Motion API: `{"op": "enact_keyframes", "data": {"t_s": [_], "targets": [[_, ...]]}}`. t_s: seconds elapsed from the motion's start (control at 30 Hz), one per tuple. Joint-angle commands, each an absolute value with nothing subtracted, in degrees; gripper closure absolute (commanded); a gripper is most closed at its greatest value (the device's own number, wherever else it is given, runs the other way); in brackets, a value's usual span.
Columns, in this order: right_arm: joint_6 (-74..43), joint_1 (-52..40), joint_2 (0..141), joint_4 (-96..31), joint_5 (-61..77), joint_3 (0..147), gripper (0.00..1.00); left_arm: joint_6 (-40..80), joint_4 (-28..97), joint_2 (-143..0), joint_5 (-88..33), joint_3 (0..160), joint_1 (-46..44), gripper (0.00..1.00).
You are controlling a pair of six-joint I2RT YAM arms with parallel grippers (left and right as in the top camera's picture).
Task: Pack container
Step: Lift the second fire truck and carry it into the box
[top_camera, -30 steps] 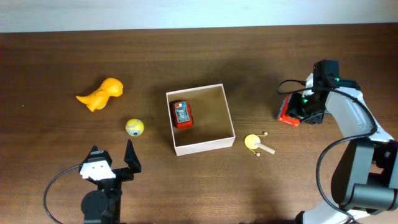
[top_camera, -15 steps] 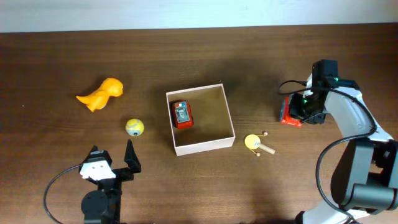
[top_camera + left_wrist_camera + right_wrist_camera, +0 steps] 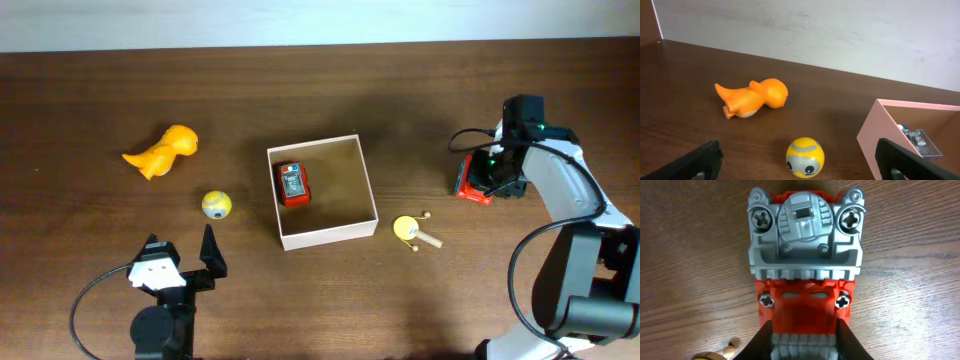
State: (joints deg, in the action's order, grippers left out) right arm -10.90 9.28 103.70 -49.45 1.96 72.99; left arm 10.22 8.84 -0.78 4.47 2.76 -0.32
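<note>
Right end effector (image 3: 802, 341) grips red-grey toy (image 3: 804, 245); left end effector (image 3: 180, 242) wide open, empty; boxed toy (image 3: 292, 184) label unreadable

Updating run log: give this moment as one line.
right tool: grips red-and-grey toy on table | left tool: open, empty | box: red car inside

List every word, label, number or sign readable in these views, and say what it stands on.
No readable text in any view.
On the red toy in the container: a blue-and-white patch on top, too small to read.
On the red and grey toy: screw heads and moulded shapes, no letters.
On the yellow ball: a painted face, no writing.
</note>
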Motion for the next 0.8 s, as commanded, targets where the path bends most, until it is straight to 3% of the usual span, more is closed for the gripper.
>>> {"op": "enact_keyframes", "data": {"t_s": [0.0,0.77], "targets": [[-10.9,9.39,105.25,-49.89,0.64,72.34,0.76,9.3,8.69,-0.3,4.25,2.46,-0.05,0.01],[-4.21,5.56,105.25,-68.66,2.98,95.22,0.75,9.3,8.69,-0.3,4.25,2.46,-0.05,0.01]]}}
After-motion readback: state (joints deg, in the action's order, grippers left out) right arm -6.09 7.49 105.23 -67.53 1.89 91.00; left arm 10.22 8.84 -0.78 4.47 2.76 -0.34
